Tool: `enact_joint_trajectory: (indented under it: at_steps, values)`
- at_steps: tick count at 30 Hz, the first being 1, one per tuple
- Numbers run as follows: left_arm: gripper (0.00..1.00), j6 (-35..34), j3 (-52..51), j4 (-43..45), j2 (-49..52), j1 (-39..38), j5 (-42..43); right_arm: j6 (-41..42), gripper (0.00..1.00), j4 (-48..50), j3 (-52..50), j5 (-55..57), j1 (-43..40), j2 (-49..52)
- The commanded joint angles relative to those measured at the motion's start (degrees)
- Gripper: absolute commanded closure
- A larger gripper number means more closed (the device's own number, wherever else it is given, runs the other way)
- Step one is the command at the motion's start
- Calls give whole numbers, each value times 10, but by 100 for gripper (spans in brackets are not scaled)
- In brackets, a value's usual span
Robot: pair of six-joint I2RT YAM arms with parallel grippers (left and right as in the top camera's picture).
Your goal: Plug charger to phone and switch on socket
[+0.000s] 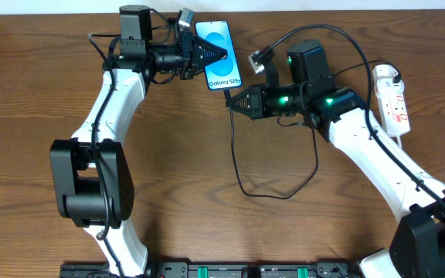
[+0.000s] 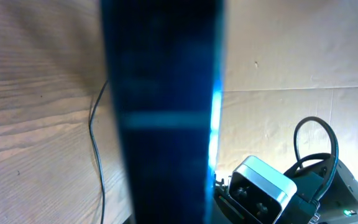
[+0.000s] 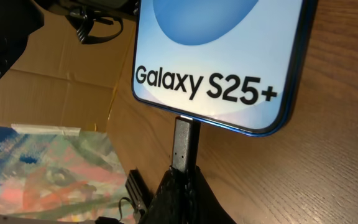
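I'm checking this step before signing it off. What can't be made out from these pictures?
- Right wrist: the charger tip meets the bottom edge of the phone, but the tip itself hides the port, so its depth is unclear.
- Overhead: the switches on the socket are too small to read as on or off.
- Left wrist: the phone fills the middle, too close and blurred for any detail.

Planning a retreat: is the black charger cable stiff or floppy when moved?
Probably floppy: the charger cable lies in a loose loop on the table. Thin, so likely light. Its connector, in the right gripper, looks rigid; sideways pushes may strain the phone.
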Motion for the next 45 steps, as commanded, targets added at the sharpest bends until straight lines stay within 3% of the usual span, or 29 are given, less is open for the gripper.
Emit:
enact_joint_trajectory:
  at_steps: [1, 6, 11, 21, 25, 27, 38, 45]
  values:
    - [93, 6, 0, -10, -4, -17, 63, 0, 99, 14, 15, 52, -22, 4]
    - [93, 6, 0, -10, -4, -17, 43, 0, 97, -16, 15, 52, -22, 4]
    - [93, 11, 0, -10, -4, -16, 23, -5, 88, -44, 15, 50, -22, 4]
    - [93, 69, -1, -11, -4, -16, 23, -30, 60, -61, 15, 28, -27, 3]
    - [93, 109, -14, -13, -4, -16, 23, -67, 38, -54, 15, -7, -42, 3]
    - [93, 128, -24, -13, -4, -16, 22, -87, 32, -52, 15, -28, -51, 3]
    - [93, 155, -107, -15, -4, -16, -33, -101, 27, -90, 15, 20, -91, 3]
    - [93, 165, -114, -139, -4, -17, -224, -101, 27, -112, 15, 66, -91, 3]
